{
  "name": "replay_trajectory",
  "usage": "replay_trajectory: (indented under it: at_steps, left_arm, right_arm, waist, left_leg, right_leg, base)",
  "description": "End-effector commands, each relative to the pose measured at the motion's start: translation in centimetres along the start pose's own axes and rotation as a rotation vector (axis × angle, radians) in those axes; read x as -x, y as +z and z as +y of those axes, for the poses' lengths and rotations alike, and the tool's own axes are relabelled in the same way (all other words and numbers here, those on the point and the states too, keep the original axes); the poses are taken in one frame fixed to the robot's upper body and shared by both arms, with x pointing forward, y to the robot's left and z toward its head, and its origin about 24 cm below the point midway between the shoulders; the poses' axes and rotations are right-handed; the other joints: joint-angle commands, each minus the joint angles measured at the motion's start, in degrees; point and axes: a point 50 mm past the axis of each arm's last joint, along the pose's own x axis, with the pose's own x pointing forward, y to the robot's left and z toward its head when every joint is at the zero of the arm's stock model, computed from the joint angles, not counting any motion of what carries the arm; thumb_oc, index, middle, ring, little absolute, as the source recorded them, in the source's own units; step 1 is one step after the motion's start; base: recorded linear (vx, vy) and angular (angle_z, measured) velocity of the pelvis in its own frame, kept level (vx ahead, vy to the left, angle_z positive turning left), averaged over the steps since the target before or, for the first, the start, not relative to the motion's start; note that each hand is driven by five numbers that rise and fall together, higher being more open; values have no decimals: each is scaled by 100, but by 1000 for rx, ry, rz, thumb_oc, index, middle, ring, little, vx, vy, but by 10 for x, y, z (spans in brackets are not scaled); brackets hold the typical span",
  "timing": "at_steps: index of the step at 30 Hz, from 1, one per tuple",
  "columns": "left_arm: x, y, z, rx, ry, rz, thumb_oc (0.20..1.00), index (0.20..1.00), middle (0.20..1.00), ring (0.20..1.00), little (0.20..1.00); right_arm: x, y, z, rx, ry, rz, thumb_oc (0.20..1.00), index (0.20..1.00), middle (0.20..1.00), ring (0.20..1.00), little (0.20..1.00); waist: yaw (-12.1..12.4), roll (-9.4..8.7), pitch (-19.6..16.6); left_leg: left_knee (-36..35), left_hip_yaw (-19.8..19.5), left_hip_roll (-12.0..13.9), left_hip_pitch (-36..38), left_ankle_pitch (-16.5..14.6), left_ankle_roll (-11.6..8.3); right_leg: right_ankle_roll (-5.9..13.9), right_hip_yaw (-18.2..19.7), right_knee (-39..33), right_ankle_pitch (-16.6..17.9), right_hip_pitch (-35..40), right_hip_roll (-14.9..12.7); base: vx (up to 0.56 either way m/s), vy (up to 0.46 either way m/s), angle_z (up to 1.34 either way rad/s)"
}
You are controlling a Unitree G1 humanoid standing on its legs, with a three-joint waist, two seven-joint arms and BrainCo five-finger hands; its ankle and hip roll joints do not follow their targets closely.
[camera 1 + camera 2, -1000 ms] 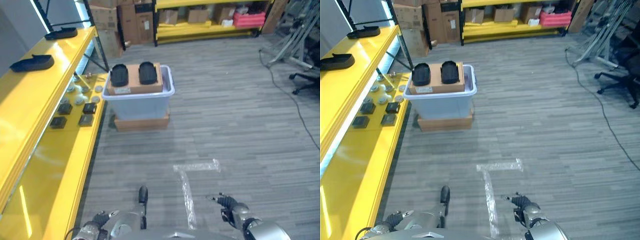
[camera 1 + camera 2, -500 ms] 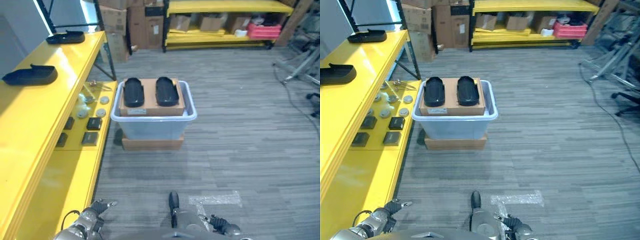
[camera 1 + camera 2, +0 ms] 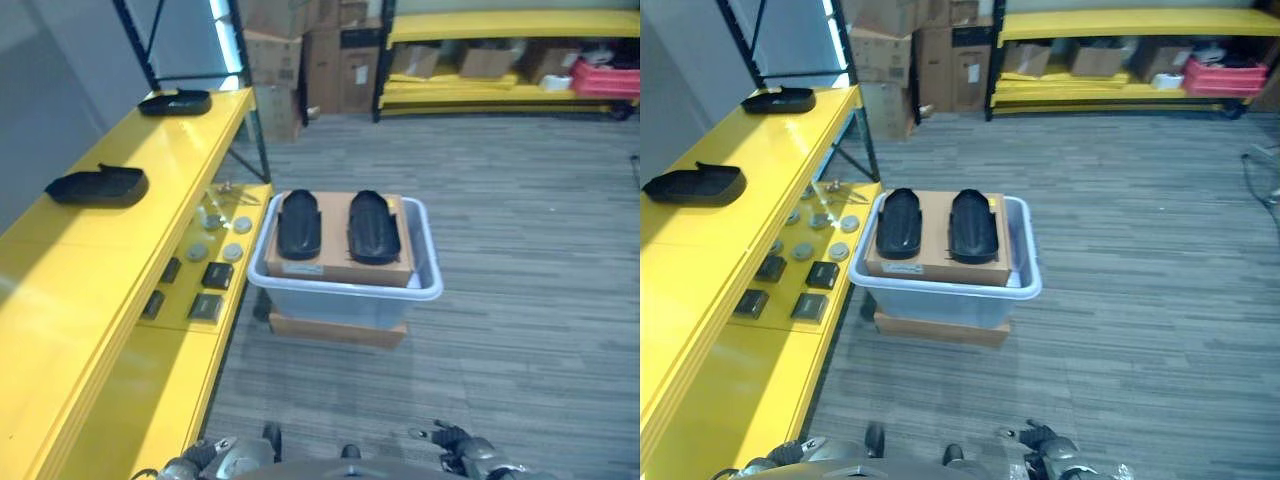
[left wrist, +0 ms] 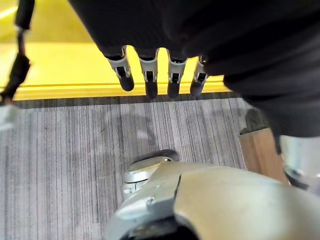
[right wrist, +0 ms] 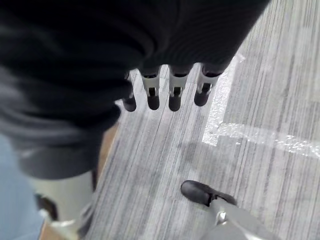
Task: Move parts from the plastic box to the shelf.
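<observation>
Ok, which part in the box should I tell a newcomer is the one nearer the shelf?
Find the clear plastic box on the floor beside the yellow shelf. A cardboard carton sits in it with two black oval parts on top. Yours is the part on the shelf side, not its twin.

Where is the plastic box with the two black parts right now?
In the left eye view the plastic box sits mid-frame on the floor atop a flat cardboard base, beside the yellow shelf on the robot's left.
</observation>
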Motion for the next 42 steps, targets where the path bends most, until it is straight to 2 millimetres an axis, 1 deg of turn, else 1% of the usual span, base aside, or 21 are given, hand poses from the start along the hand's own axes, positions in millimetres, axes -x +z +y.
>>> replay_trajectory:
  at_steps: [1, 5, 7, 9, 12, 15, 18, 22, 23, 24, 25, 26, 27, 28, 29, 30, 31, 32, 34, 39, 42]
  left_arm:
    - [0, -6, 11, -25, 32, 30, 1000, 1000, 1000, 1000, 1000]
    - [0, -5, 22, -31, 59, 21, 1000, 1000, 1000, 1000, 1000]
    - [0, 5, 36, -8, 108, -5, 1000, 1000, 1000, 1000, 1000]
    - [0, 14, 40, -3, 123, -32, 1000, 1000, 1000, 1000, 1000]
    - [-1, 23, 38, -1, 121, -61, 1000, 1000, 1000, 1000, 1000]
    - [-2, 27, 34, 2, 112, -71, 1000, 1000, 1000, 1000, 1000]
    - [-2, 23, 30, -16, 96, -57, 1000, 1000, 1000, 1000, 1000]
    - [-2, 20, 24, 18, 93, -53, 1000, 1000, 1000, 1000, 1000]
    - [-2, 25, 22, 26, 92, -67, 1000, 1000, 1000, 1000, 1000]
    - [-2, 33, 15, 5, 80, -104, 1000, 1000, 1000, 1000, 1000]
    - [-2, 33, 15, 5, 80, -104, 1000, 1000, 1000, 1000, 1000]
    - [-2, 39, 10, -4, 78, -132, 1000, 1000, 1000, 1000, 1000]
    - [-2, 38, 10, -8, 78, -127, 1000, 1000, 1000, 1000, 1000]
    - [-2, 38, 10, -8, 78, -127, 1000, 1000, 1000, 1000, 1000]
    - [-2, 28, 9, -27, 75, -100, 1000, 1000, 1000, 1000, 1000]
    - [0, 3, 14, -51, 95, -27, 1000, 1000, 1000, 1000, 1000]
    - [0, 3, 14, -52, 95, -26, 1000, 1000, 1000, 1000, 1000]
    - [1, -6, 20, -12, 126, 3, 1000, 1000, 1000, 1000, 1000]
    - [1, -7, 23, -4, 142, 6, 1000, 1000, 1000, 1000, 1000]
    - [1, 10, 26, -26, 161, -62, 1000, 1000, 1000, 1000, 1000]
    - [0, 38, 24, -52, 163, -163, 1000, 1000, 1000, 1000, 1000]
  right_arm:
    - [0, 3, -5, -18, -18, -19, 1000, 1000, 1000, 1000, 1000]
    - [0, 1, 2, -81, -8, -21, 1000, 1000, 1000, 1000, 1000]
    - [-1, 11, 9, -114, 10, -55, 1000, 1000, 1000, 1000, 1000]
    - [-1, 15, 10, -130, 14, -68, 1000, 1000, 1000, 1000, 1000]
    - [-1, 20, 5, -146, -2, -84, 1000, 1000, 1000, 1000, 1000]
    - [-1, 25, 5, -132, -10, -108, 1000, 1000, 1000, 1000, 1000]
    - [-1, 12, 9, -134, 22, -63, 1000, 1000, 1000, 1000, 1000]
    - [0, 20, 8, -166, 21, -119, 1000, 1000, 1000, 1000, 1000]
    - [0, 28, 6, -201, 7, -150, 1000, 1000, 1000, 1000, 1000]
    - [2, 46, 0, -224, -28, -237, 1000, 1000, 1000, 1000, 1000]
    - [2, 46, 0, -224, -29, -237, 1000, 1000, 1000, 1000, 1000]
    - [9, 73, -11, -204, -69, -374, 1000, 1000, 1000, 1000, 1000]
    - [14, 87, -15, -165, -69, -438, 1000, 1000, 1000, 1000, 1000]
    - [14, 87, -15, -165, -69, -438, 1000, 1000, 1000, 1000, 1000]
    - [24, 103, -24, -105, -119, -537, 1000, 1000, 1000, 1000, 1000]
    - [50, 126, -36, -128, -196, -735, 1000, 1000, 1000, 1000, 1000]
    - [50, 126, -36, -128, -196, -735, 1000, 1000, 1000, 1000, 1000]
    - [66, 142, -38, -157, -218, -848, 1000, 1000, 1000, 1000, 1000]
    - [74, 149, -40, -150, -251, -897, 1000, 1000, 1000, 1000, 1000]
    - [82, 175, -46, -198, -292, -969, 1000, 1000, 1000, 1000, 1000]
    - [95, 215, -49, -152, -348, -1054, 1000, 1000, 1000, 1000, 1000]
  waist:
    - [114, 57, -115]
    - [66, 9, -206]
    - [-6, 34, -39]
    - [-34, 74, 46]
    - [-53, 191, 44]
    - [-182, 201, 19]
    - [-225, 107, -123]
    - [-293, 101, -148]
    - [-311, 83, -120]
    - [-379, 100, -102]
    - [-376, 100, -99]
    - [-389, 132, -64]
    - [-385, 133, -52]
    - [-385, 133, -51]
    - [-378, 133, -74]
    - [-376, 119, -150]
    - [-370, 118, -147]
    - [-352, 109, -159]
    - [-305, 102, -150]
    - [-198, 100, -80]
    - [-97, 78, 131]
  left_leg:
    - [254, -228, -288, 326, 120, 320]
    - [9, -163, -233, 732, -26, 513]
    - [213, -151, -195, 772, -152, 603]
    - [307, -204, -183, 768, -221, 625]
    - [206, -276, -78, 920, -313, 546]
    - [122, -312, 9, 1125, -451, 431]
    - [55, -294, 136, 1261, -534, 299]
    - [464, -365, 292, 1072, -508, 117]
    - [583, -376, 275, 1011, -509, 109]
    - [307, -95, 401, 926, -325, 93]
    - [291, -93, 403, 939, -318, 92]
    - [-10, 137, 588, 661, 44, 43]
    - [-6, 179, 609, 700, -29, 49]
    - [-6, 179, 609, 702, -29, 49]
    - [7, 194, 562, 738, -83, 94]
    - [-102, 395, 528, 934, -168, 136]
    - [-106, 401, 528, 944, -168, 137]
    - [-165, 466, 494, 1003, -202, 158]
    - [-249, 504, 479, 1056, -204, 170]
    - [-393, 473, 457, 1040, -184, 182]
    - [-415, 404, 442, 789, -101, 181]
  right_leg:
    - [687, 214, 496, -297, -10, -46]
    - [853, 251, 1420, -474, -308, 0]
    - [1068, 452, 2346, -378, -814, 72]
    - [1103, 549, 2654, -346, -1035, 50]
    - [1017, 509, 1946, -252, -1058, -406]
    - [1075, 565, 1163, 164, -1198, -777]
    - [1127, 602, 912, 133, -1059, -766]
    - [980, 406, 1034, -20, -961, -610]
    - [948, 353, 1059, -54, -942, -588]
    - [929, 195, 1015, -136, -851, -567]
    - [928, 197, 1015, -137, -846, -566]
    - [956, 61, 1031, -198, -808, -591]
    - [945, 49, 1073, -268, -798, -574]
    - [945, 50, 1073, -268, -798, -573]
    - [957, 37, 1071, -246, -767, -559]
    - [1019, 137, 792, -193, -580, -631]
    - [1020, 142, 786, -191, -572, -630]
    - [1052, 175, 657, -143, -527, -673]
    - [1064, 200, 560, -100, -507, -687]
    - [1106, 138, 287, 19, -508, -718]
    - [1128, 99, 201, 146, -704, -720]
  base:
    - [181, 71, -110]
    - [138, 93, -42]
    - [30, 58, -25]
    - [43, -8, -12]
    - [137, -122, 3]
    - [205, -186, -3]
    - [240, -287, 0]
    - [140, -262, 40]
    - [113, -250, 29]
    - [81, -154, 27]
    - [82, -73, 31]
    - [67, 1, 51]
    - [66, 2, 82]
    - [108, 1, 37]
    - [266, 123, 18]
    - [267, 124, -23]
    - [273, 172, -12]
    - [98, 79, -24]
    - [92, 74, -36]
    - [24, 43, -7]
    - [-114, 19, 7]
